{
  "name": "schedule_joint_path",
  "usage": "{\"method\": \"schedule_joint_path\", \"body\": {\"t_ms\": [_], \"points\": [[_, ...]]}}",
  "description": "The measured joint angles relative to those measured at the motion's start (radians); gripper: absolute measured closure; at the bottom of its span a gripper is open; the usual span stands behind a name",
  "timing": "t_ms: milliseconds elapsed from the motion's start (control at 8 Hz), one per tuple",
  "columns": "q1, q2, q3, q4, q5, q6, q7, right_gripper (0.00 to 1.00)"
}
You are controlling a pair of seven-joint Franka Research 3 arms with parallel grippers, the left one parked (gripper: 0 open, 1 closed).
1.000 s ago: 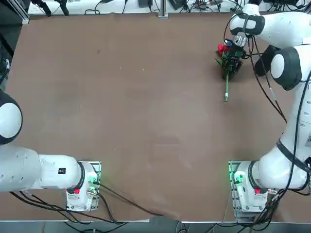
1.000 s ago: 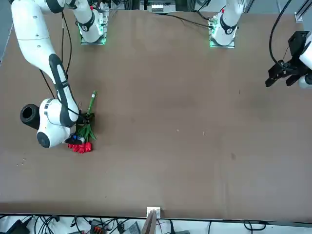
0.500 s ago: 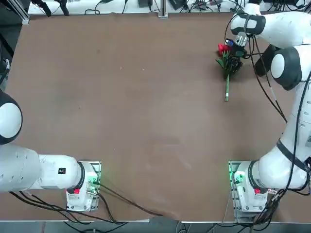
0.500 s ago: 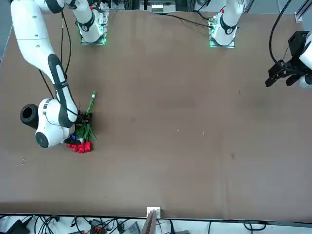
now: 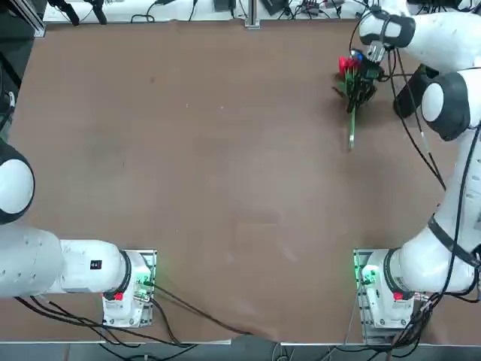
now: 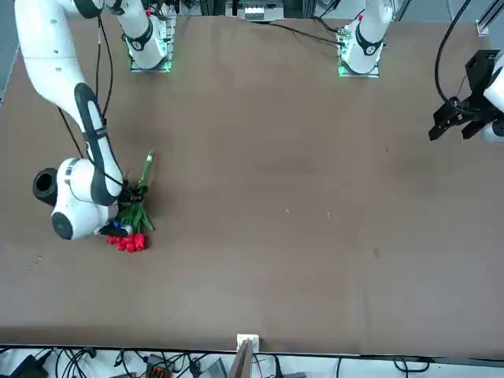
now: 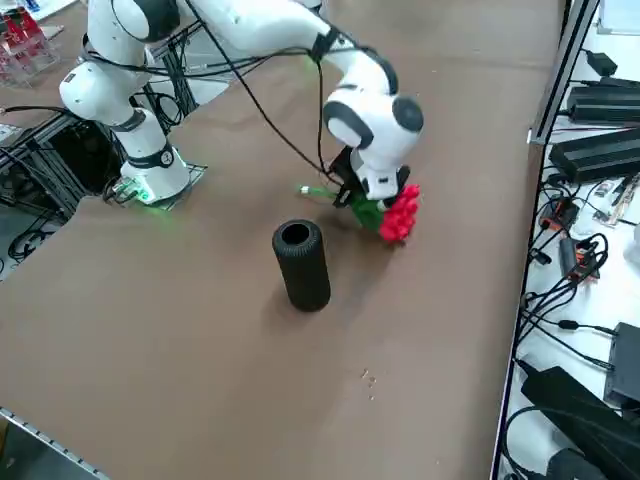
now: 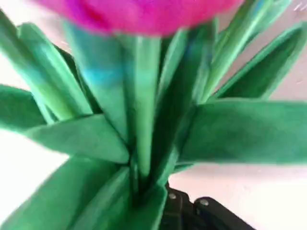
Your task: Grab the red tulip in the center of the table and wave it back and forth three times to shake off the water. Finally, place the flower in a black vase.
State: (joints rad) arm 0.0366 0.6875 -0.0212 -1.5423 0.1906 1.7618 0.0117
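Note:
The red tulip (image 5: pixel 346 65) has red blooms, green leaves and a thin green stem that points toward the robot. My right gripper (image 5: pixel 361 81) is shut on it at the leafy part, at the far right of the table (image 5: pixel 188 150). In the front view the blooms (image 6: pixel 126 242) hang past the gripper (image 6: pixel 131 197). In the right side view the gripper (image 7: pixel 356 196) holds the flower (image 7: pixel 401 213) just beyond the upright black vase (image 7: pixel 303 265). The wrist view is filled with leaves (image 8: pixel 144 143) and a red bloom (image 8: pixel 139 14).
The black vase (image 6: pixel 43 183) stands right of the flower, partly hidden by the arm in the top view. Cables and boxes lie past the table's far edge (image 7: pixel 590 160). The parked left arm stays at the table's left side.
The right gripper closed on the tulip's leafy part. It then shifted toward the table's far edge, and the flower moved with it.

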Motion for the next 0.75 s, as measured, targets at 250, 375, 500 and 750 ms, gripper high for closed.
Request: {"method": "schedule_joint_path", "body": {"t_ms": [250, 375, 500, 750], "points": [[0.010, -0.119, 0.000, 0.037, -0.016, 0.006, 0.114, 0.88], [0.012, -0.182, 0.002, 0.072, -0.074, 0.007, 0.186, 0.88], [0.017, -0.239, 0.004, 0.109, -0.171, 0.006, 0.271, 0.88], [0.033, -0.321, 0.008, 0.142, -0.384, 0.026, 0.421, 0.88]]}}
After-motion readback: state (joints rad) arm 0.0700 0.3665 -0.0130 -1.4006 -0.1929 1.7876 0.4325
